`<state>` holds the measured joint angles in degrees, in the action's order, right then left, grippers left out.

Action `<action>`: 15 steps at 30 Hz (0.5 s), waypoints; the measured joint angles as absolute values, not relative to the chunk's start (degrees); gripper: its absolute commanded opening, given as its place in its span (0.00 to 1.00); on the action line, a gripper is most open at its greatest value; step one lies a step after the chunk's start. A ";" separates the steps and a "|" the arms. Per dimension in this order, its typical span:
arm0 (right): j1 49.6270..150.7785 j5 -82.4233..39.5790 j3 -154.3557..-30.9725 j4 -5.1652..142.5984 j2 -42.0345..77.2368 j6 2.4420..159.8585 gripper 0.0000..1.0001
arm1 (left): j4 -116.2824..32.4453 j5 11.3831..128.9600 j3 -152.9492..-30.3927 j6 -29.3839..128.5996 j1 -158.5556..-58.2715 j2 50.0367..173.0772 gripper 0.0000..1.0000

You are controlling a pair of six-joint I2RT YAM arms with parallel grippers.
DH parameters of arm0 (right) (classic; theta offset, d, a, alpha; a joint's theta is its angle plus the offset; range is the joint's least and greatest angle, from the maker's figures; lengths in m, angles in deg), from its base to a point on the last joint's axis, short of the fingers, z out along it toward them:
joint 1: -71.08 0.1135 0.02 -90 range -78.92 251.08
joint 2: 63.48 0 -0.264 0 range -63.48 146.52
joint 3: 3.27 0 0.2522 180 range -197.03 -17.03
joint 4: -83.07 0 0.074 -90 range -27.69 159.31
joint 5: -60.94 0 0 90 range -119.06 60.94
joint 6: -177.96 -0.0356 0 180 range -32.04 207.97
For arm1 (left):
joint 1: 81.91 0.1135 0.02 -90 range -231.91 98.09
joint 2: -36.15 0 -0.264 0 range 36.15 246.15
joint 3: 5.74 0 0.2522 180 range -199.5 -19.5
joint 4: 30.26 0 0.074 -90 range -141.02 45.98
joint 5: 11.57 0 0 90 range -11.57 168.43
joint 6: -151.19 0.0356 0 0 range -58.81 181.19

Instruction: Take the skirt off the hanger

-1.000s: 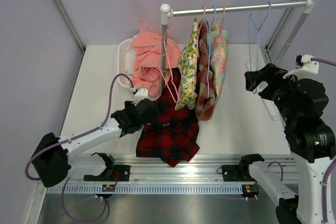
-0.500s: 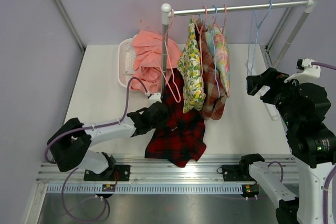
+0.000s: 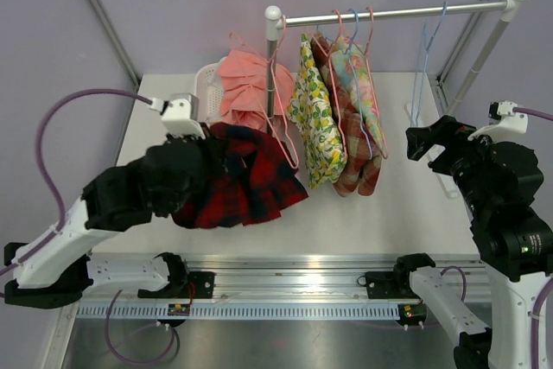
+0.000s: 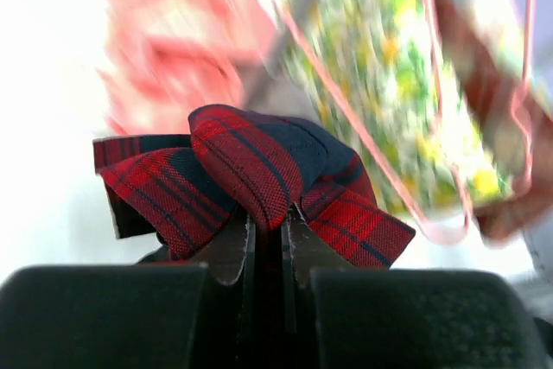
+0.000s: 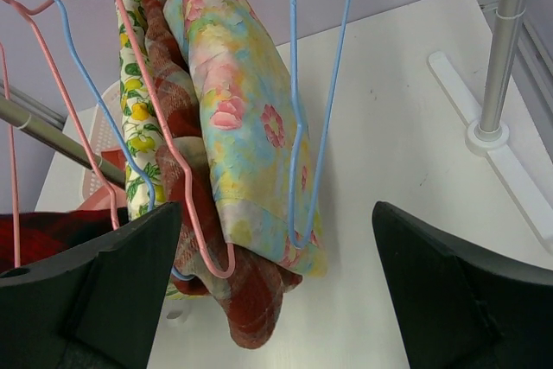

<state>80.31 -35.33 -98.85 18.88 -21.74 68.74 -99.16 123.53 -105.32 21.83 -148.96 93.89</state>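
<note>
The skirt is red and dark plaid, bunched and lifted off the table left of the rack post. My left gripper is shut on a fold of it. In the left wrist view the fold of skirt bulges just above the pinched left gripper. A pink hanger hangs by the post, its lower loop overlapping the skirt's right edge; whether cloth still hangs on it I cannot tell. My right gripper stands open at the right, apart from the skirt; the right wrist view shows this right gripper holding nothing.
A rack bar carries a lemon-print garment, a brown plaid one and a floral one on hangers. An empty blue hanger hangs near my right gripper. A white basket holds coral cloth. The rack's foot stands right.
My left gripper closed on the skirt and the arm rose and swung left, carrying it up from the table's front. The hanging garments swung. The right arm barely moved.
</note>
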 measured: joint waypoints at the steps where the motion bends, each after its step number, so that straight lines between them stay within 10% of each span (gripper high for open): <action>1: 80.31 -35.28 -98.74 18.88 -21.72 68.63 0.99 | -99.11 125.20 -107.97 24.26 -148.17 94.32 0.00; 15: 80.31 -33.95 -93.93 18.86 -24.67 67.82 0.99 | -83.24 116.28 -159.86 57.29 -114.36 132.97 0.00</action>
<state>80.31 -33.95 -93.93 18.86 -24.67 67.82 -83.24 116.28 -159.86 57.29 -114.36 132.97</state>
